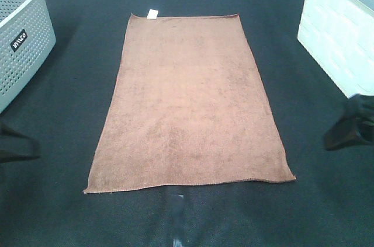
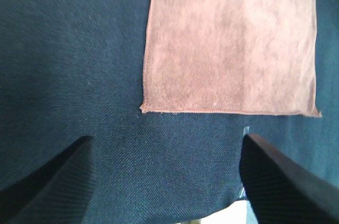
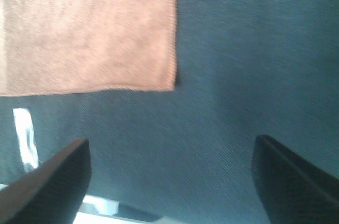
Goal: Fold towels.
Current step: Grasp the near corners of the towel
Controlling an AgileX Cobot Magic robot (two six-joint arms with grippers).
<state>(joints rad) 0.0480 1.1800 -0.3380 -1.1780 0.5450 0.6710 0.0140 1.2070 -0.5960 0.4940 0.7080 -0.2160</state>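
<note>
Far left: grey perforated basket (image 1: 23,42) with a dark label on its side, standing on the black cloth (image 1: 64,101) that covers the table.

Next, the left claw (image 2: 169,179): jaws spread wide and empty, over bare cloth just off the near left corner of the towel (image 1: 190,104), not touching it.

Centre: the rust-brown towel lies flat and fully spread, its long side running away from the robot. Its surface is smooth and the hem is visible all round. A small white tag (image 1: 152,14) sits on the far short edge, toward the left corner. A strip of pale tape (image 1: 178,218) lies on the cloth just in front of the near hem, about mid-width.

Then the right claw (image 3: 169,181): jaws wide apart and empty, above bare cloth off the near right corner, clear of the towel.

Far right: a white box (image 1: 336,31), well apart from the towel.
</note>
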